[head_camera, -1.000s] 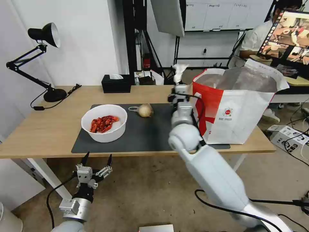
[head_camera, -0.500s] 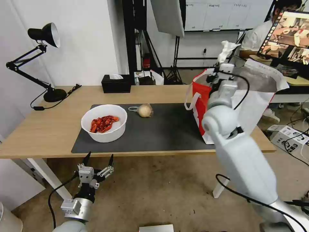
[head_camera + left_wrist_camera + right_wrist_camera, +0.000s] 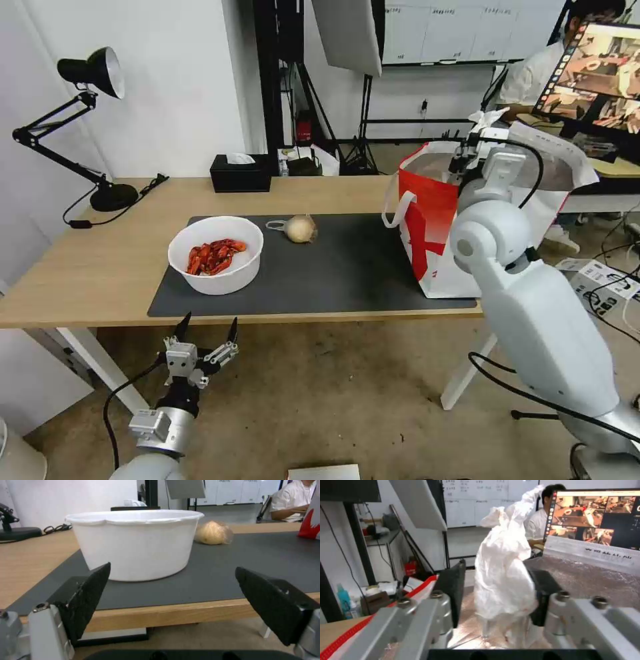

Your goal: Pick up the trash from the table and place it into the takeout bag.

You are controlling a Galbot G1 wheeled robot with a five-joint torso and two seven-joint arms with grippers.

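Observation:
My right gripper [image 3: 479, 133] is over the open mouth of the white-and-red takeout bag [image 3: 440, 227], opening on a crumpled white tissue [image 3: 488, 118] that sticks out past its fingers. In the right wrist view the tissue [image 3: 506, 580] stands between the black pads above the silver foil lining [image 3: 596, 580]. On the dark mat [image 3: 333, 267] of the table [image 3: 93, 267] sit a white bowl [image 3: 220, 280] of red crayfish shells and a plastic-wrapped beige ball [image 3: 300, 229]. My left gripper [image 3: 208, 325] is held open in front of the table's front edge, facing the bowl [image 3: 133, 542] and the ball [image 3: 213, 532].
A black tissue box [image 3: 241, 172] stands at the table's back edge, and a black desk lamp [image 3: 93, 73] at the back left. Cables and a box lie on the floor to the right of the bag. A monitor [image 3: 593, 73] is behind the bag.
My right arm swung right from beside the bag, carrying the tissue up and then down to the bag's mouth. The left arm barely moved.

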